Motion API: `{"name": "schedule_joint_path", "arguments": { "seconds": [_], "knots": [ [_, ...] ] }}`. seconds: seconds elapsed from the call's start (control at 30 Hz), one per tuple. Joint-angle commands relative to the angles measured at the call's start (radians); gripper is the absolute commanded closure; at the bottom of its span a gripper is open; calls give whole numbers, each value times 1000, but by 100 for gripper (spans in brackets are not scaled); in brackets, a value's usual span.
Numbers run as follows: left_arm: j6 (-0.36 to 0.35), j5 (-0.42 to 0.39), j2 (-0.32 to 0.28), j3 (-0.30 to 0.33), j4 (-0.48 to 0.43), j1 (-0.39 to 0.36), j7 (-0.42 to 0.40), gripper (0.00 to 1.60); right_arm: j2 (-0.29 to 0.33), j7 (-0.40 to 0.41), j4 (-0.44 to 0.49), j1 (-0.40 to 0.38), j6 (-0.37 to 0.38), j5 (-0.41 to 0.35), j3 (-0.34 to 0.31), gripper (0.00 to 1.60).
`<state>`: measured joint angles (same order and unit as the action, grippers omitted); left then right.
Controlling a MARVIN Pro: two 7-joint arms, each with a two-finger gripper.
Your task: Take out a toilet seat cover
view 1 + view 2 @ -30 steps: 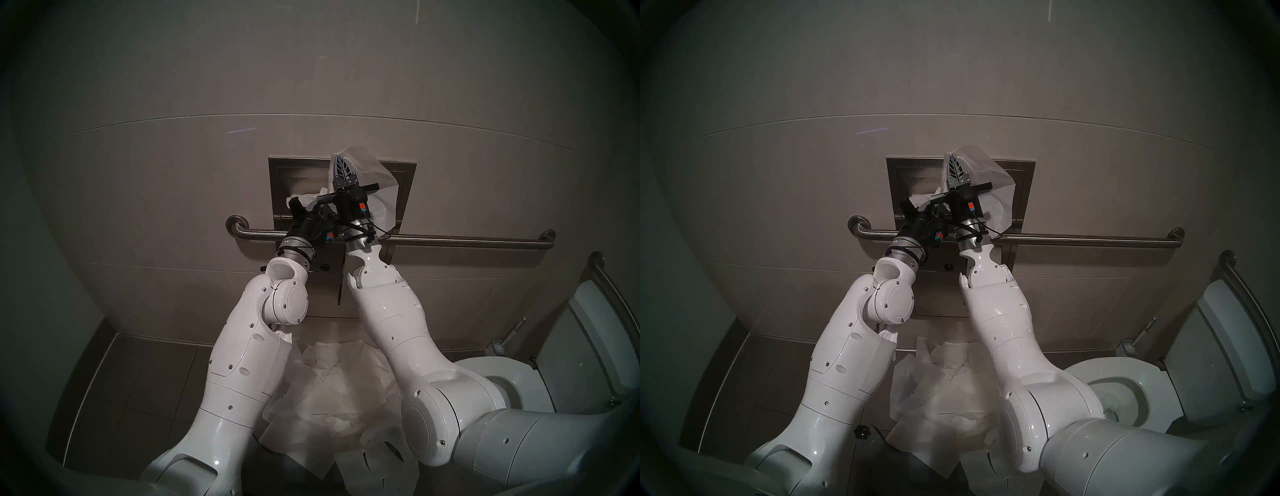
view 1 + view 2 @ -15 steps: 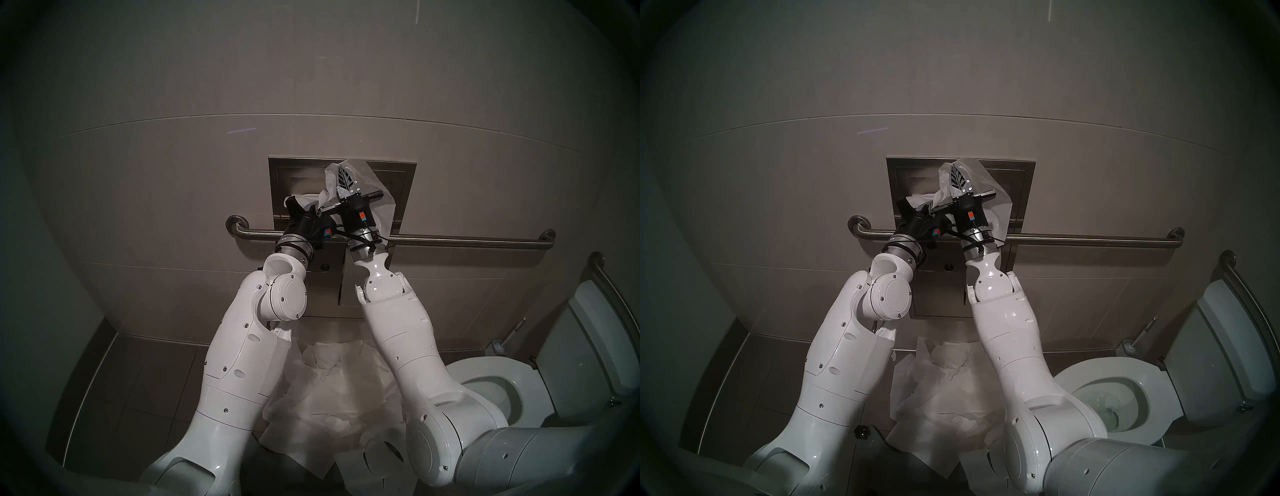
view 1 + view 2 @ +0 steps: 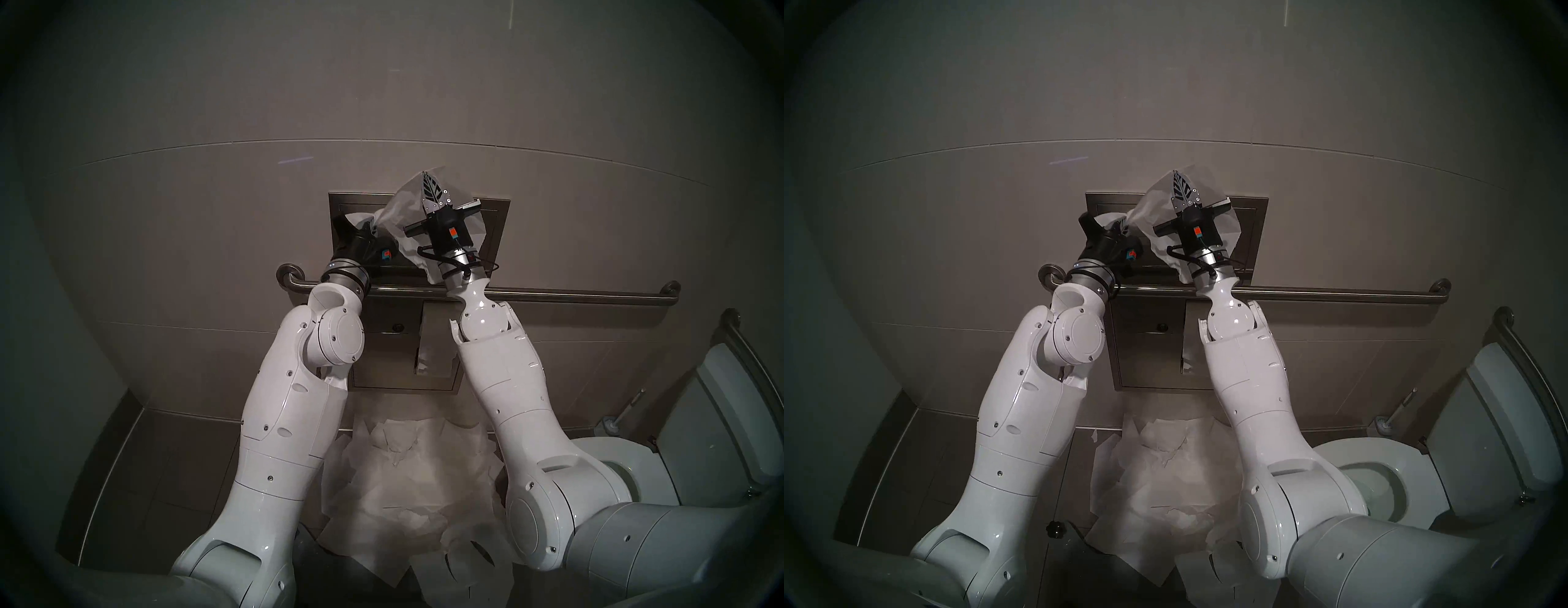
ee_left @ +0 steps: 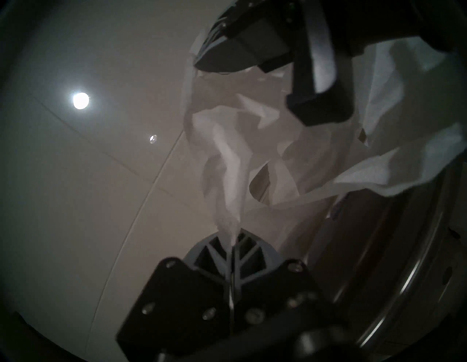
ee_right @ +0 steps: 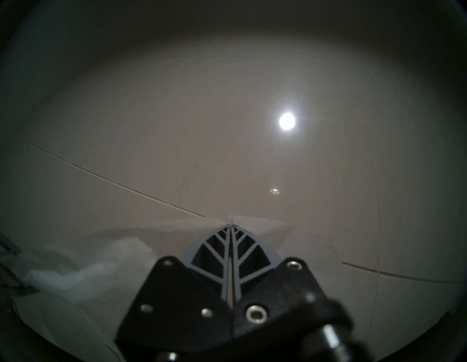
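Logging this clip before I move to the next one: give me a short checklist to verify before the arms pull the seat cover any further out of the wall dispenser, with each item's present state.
1. Left gripper shut on the toilet seat cover: ok, paper is pinched between its jaws.
2. Right gripper shut on the same sheet: ok, a thin edge sits at its tip.
3. Sheet free of the wall dispenser: cannot tell, the arms and the sheet hide the slot.
4. Sheet untorn: cannot tell; an opening shows in the left wrist view, perhaps the cover's own cut-out.
5. Sheet clear of the grab bar: not ok, its lower edge hangs right at the bar.
6. Floor below clear: not ok, loose paper sheets lie there.
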<state>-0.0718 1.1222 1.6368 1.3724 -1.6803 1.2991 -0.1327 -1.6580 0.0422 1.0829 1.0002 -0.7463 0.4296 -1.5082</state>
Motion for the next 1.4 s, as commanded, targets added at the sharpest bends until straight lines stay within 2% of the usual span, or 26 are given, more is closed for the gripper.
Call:
{"name": "schedule_joint_path", "arguments": {
  "seconds": [0.0,0.17,0.7,0.83,0.87,1.0,1.03,1.07,1.1,1.37],
  "knots": [
    [14,10,15,16,-18,-92,9,160,-3,8,46,-92,23,25,2,160],
    [18,17,11,14,21,-147,4,160,-13,20,10,-144,42,33,6,160],
    [31,41,14,26,87,-226,6,160,-65,16,-105,-243,72,67,27,160],
    [35,49,8,33,95,-239,8,160,-62,9,-126,-260,68,68,18,160],
    [35,51,6,37,97,-243,10,160,-54,9,-152,-286,65,71,19,160],
    [36,55,5,50,100,-257,12,160,-37,2,-138,-285,60,77,0,160],
    [37,57,5,52,101,-261,12,160,-31,1,-164,-315,57,76,-5,160],
    [37,58,6,54,102,-264,13,160,-29,-1,-129,-287,55,78,-12,160],
    [38,59,7,56,104,-268,14,160,-21,0,-161,-322,51,80,-14,160],
    [38,68,19,63,125,-313,16,160,3,-6,-180,-359,25,98,-32,160]
  ]
}}
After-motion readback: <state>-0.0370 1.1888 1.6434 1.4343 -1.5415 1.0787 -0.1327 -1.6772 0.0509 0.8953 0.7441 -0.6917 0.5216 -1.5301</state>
